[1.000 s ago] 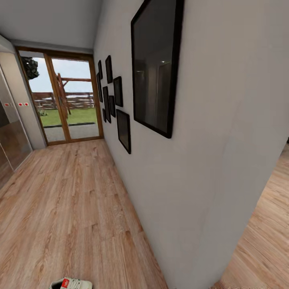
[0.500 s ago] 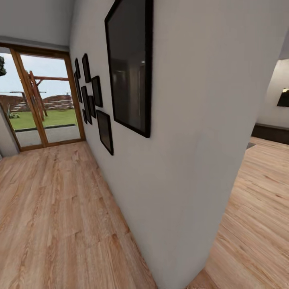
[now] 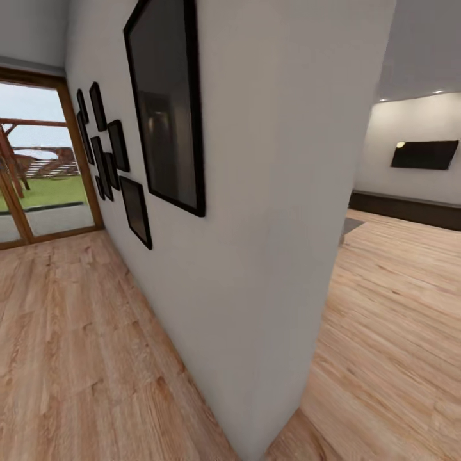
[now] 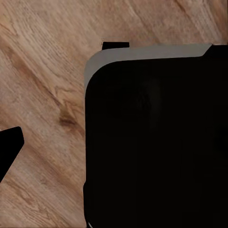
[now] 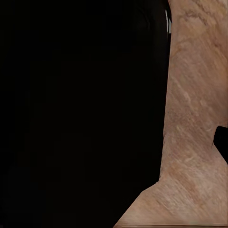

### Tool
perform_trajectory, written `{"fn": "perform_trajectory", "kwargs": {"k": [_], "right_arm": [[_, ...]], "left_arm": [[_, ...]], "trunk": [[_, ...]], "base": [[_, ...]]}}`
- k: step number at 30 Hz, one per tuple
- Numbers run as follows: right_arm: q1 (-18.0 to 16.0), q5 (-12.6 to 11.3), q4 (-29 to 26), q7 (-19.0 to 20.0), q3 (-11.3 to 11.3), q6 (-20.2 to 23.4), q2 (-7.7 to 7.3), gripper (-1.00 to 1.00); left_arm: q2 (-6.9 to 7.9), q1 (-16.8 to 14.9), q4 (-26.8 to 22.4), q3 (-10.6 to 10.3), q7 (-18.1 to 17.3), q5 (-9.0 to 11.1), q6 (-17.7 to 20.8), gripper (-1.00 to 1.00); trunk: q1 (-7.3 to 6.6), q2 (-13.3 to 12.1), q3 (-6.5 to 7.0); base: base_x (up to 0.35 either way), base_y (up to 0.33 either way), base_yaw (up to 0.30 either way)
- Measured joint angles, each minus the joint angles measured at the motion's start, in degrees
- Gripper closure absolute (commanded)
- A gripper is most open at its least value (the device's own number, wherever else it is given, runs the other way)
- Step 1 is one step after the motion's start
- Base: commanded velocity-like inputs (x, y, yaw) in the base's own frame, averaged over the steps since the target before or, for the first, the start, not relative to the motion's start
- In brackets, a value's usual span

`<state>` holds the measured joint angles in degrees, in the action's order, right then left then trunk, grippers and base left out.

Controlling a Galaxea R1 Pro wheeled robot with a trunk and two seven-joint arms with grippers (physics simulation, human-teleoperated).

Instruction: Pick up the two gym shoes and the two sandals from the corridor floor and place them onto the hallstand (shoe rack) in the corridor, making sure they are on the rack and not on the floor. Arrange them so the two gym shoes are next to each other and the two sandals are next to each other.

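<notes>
The gym shoes, the sandals and the hallstand are out of view. The corridor floor (image 3: 64,333), light brown wood planks, runs along the left of the head view towards a glass door (image 3: 38,186). In the left wrist view a dark fingertip (image 4: 9,147) pokes in at the edge over the planks (image 4: 42,71), beside a large black body with a grey rim (image 4: 152,142). A small dark tip (image 5: 222,142) shows in the right wrist view at the edge, over the floor (image 5: 194,142). Neither view shows how the jaws stand.
The end of a grey-white wall (image 3: 275,224) stands close in front of me, hung with a big black frame (image 3: 168,102) and several smaller ones (image 3: 109,166). To its right a room with wood flooring (image 3: 397,307), a dark low unit (image 3: 410,211) and a wall screen (image 3: 424,155) opens up.
The camera has swung to the right. The sneaker at the bottom edge a second ago has slid out of the picture, and the room on the right has come into view.
</notes>
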<state>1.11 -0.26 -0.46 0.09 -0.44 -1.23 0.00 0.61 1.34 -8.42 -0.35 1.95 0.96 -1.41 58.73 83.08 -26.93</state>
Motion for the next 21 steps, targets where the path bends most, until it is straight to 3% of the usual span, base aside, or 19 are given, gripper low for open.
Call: {"fn": "perform_trajectory", "kwargs": {"k": [6, 21], "right_arm": [[0.02, 0.00, -0.06, 0.00, 0.00, 0.00, 0.00, -1.00], [0.03, 0.00, -0.07, 0.00, 0.00, 0.00, 0.00, -1.00]], "left_arm": [[0.01, 0.04, -0.02, 0.02, 0.07, 0.00, 0.00, -1.00], [0.01, 0.06, -0.02, 0.01, 0.03, 0.00, 0.00, -1.00]], "trunk": [[0.00, 0.00, 0.00], [0.00, 0.00, 0.00]], "base": [[-0.216, 0.000, -0.285], [-0.012, 0.000, -0.285]]}}
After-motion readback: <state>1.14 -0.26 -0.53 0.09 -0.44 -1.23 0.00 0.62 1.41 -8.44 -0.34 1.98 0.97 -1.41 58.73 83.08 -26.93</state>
